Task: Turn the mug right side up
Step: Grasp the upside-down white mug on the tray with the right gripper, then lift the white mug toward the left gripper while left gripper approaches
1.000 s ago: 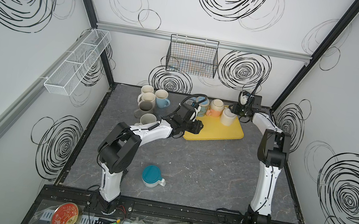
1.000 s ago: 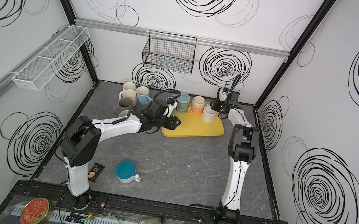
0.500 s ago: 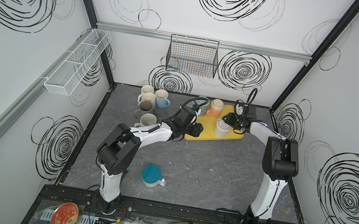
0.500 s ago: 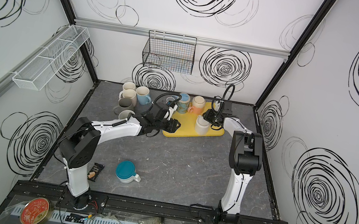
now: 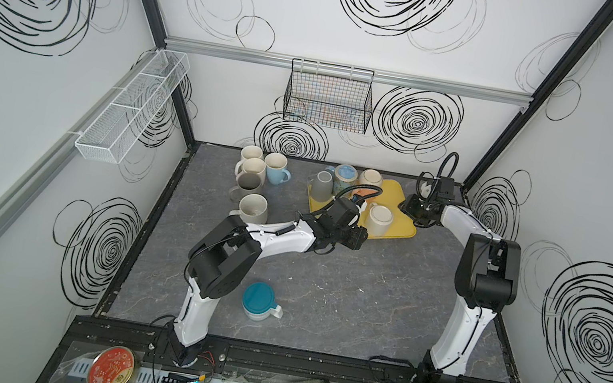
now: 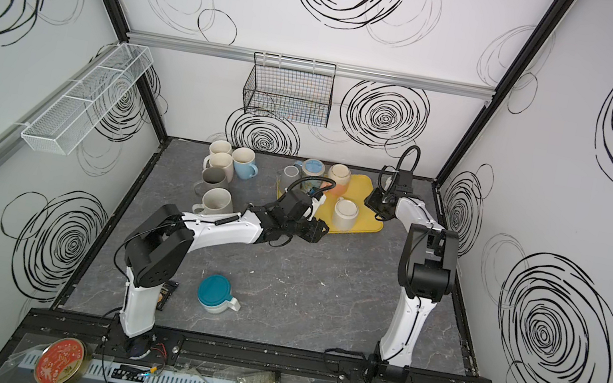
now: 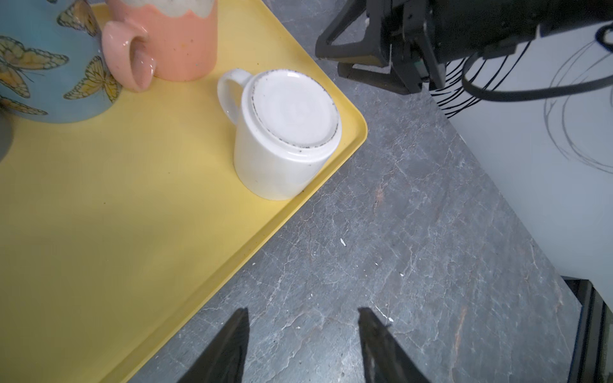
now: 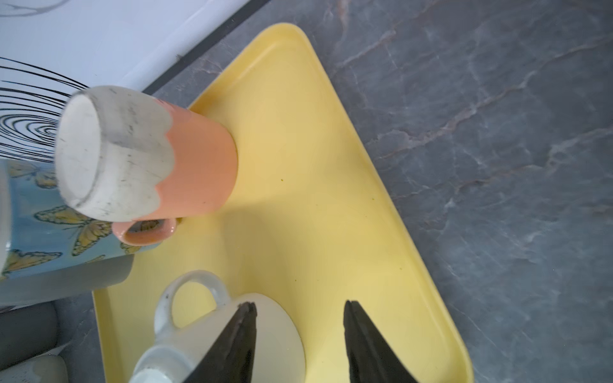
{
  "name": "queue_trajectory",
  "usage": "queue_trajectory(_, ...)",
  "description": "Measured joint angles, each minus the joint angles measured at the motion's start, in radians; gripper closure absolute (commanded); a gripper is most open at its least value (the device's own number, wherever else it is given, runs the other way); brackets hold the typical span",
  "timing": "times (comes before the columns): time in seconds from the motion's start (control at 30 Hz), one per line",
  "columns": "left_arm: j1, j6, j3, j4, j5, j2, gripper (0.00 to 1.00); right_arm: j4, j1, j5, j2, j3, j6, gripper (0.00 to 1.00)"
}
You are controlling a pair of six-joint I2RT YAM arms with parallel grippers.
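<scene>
A white mug (image 7: 285, 132) stands upside down, base up, at a corner of the yellow tray (image 7: 99, 215); both top views show it (image 5: 378, 218) (image 6: 345, 212). My right gripper (image 8: 298, 305) hangs open just beside and above the mug (image 8: 232, 338), holding nothing; in a top view this gripper (image 5: 413, 210) sits to the mug's right. My left gripper (image 7: 303, 310) is open over bare table off the tray's near edge, in front of the mug (image 5: 356, 236).
Also upside down on the tray are a peach and white mug (image 8: 142, 159), a blue butterfly mug (image 7: 43, 66) and a grey mug (image 5: 322, 185). Several upright mugs (image 5: 257, 176) cluster at the back left. A teal-lidded cup (image 5: 257, 301) stands near the front.
The white mug was dragged forward on the tray. My right gripper has since drawn back to the right, off the mug. My left gripper backed slightly toward the front.
</scene>
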Motion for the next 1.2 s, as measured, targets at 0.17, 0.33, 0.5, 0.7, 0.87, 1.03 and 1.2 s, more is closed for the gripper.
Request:
queue_trajectory(0.17,0.001,-0.001,0.000,-0.002,-0.002,0.006,0.43,-0.016,0.011,-0.007,-0.003,-0.074,-0.008,0.64)
queue_trajectory(0.33,0.009,-0.002,-0.003,0.000,-0.008,0.006,0.42,-0.017,0.050,-0.019,-0.032,-0.172,-0.005,0.68)
queue_trajectory(0.5,0.039,-0.002,-0.038,-0.001,-0.016,-0.003,0.42,0.003,0.122,-0.031,-0.068,-0.204,0.003,0.69)
queue_trajectory(0.7,0.075,-0.004,-0.075,-0.001,-0.032,-0.034,0.42,0.024,0.240,-0.091,-0.051,-0.121,-0.028,0.71)
queue_trajectory(0.87,0.097,-0.021,-0.096,0.000,-0.056,-0.065,0.41,0.087,0.314,-0.212,-0.045,-0.056,-0.075,0.71)
queue_trajectory(1.03,0.121,-0.048,-0.096,-0.003,-0.077,-0.066,0.41,0.134,0.268,-0.293,-0.048,-0.054,-0.093,0.70)
queue_trajectory(1.2,0.140,-0.065,-0.058,-0.024,-0.083,-0.050,0.40,0.142,0.159,-0.289,-0.039,-0.019,-0.095,0.71)
